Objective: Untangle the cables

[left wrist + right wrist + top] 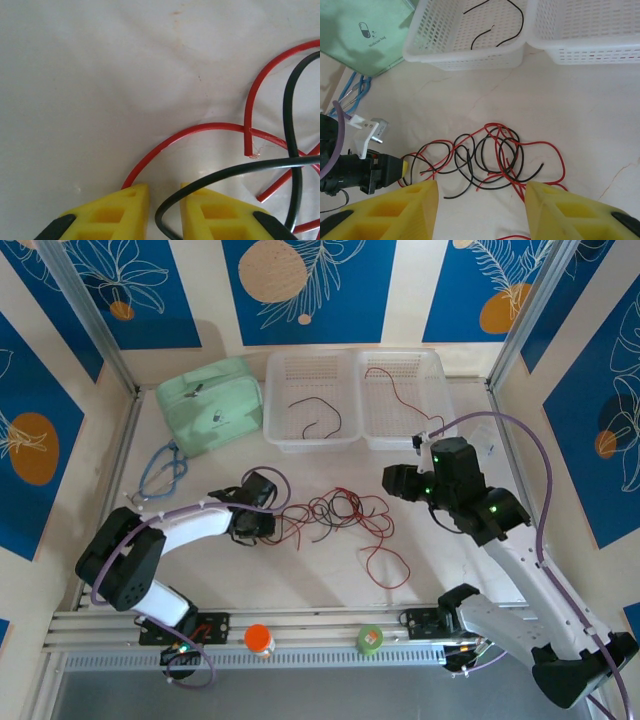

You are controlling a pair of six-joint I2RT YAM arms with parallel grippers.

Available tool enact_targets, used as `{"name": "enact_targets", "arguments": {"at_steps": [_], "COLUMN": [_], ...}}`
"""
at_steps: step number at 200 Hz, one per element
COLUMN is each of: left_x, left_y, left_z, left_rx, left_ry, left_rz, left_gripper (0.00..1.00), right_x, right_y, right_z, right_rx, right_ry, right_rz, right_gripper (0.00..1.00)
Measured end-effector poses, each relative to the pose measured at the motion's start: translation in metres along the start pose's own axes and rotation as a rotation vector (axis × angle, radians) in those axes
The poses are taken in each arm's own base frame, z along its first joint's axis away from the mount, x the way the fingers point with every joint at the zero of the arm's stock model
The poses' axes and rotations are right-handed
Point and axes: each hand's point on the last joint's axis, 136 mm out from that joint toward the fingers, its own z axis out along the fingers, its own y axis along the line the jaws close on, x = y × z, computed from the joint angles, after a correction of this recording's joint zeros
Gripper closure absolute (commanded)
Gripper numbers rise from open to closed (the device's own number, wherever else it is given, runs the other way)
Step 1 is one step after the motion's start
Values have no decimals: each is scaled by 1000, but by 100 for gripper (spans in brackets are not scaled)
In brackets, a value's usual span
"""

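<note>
A tangle of thin red and black cables [335, 512] lies mid-table, and in the right wrist view the same tangle [490, 155] spreads out below the camera. My left gripper [270, 523] sits low at the tangle's left end. Its yellow fingers [117, 210] stand a narrow gap apart, open, with a black cable loop [170, 210] lying in the gap and a red cable [165, 142] running under the left finger. My right gripper [393, 480] hovers above the tangle's right side, and in its own view the gripper [482, 187] is half open and holds nothing.
Two white baskets stand at the back: the left one [282, 435] holds a black cable [318, 418], the right one [440, 425] a red cable [400, 390]. A green pouch [210, 405] and blue-grey cord [162, 472] lie at left. A loose red loop [385, 562] lies nearer the front.
</note>
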Motion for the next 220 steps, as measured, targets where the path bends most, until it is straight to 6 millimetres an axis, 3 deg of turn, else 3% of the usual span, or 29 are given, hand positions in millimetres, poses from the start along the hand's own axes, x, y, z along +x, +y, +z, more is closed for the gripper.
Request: {"name": "enact_targets", "arguments": {"at_steps": [17, 38, 81, 102, 135, 156, 176, 220], "left_x": [-1, -1, -7, -23, -70, -85, -86, -78], "left_y": [1, 3, 0, -12, -50, -65, -66, -65], "left_z": [0, 0, -7, -34, -114, -153, -167, -169], "left_rx": [-5, -16, -7, 28, 149, 197, 206, 203], "left_ry": [-4, -7, -34, -89, -268, -340, -352, -311], "left_rz": [10, 17, 35, 46, 96, 128, 147, 164], "left_gripper": [84, 100, 100, 100, 100, 100, 100, 100], "right_x": [1, 3, 14, 22, 36, 45, 58, 82], "right_y": [0, 0, -5, -5, 1, 12, 23, 57], "right_z": [1, 2, 10, 18, 42, 65, 87, 120], "right_rx": [-1, -1, 8, -6, -54, -104, -152, -296], "right_ry": [4, 9, 33, 52, 126, 194, 257, 340], "right_rz": [4, 10, 39, 63, 124, 153, 152, 49], "right_gripper": [51, 54, 54, 54, 48, 46, 46, 46]}}
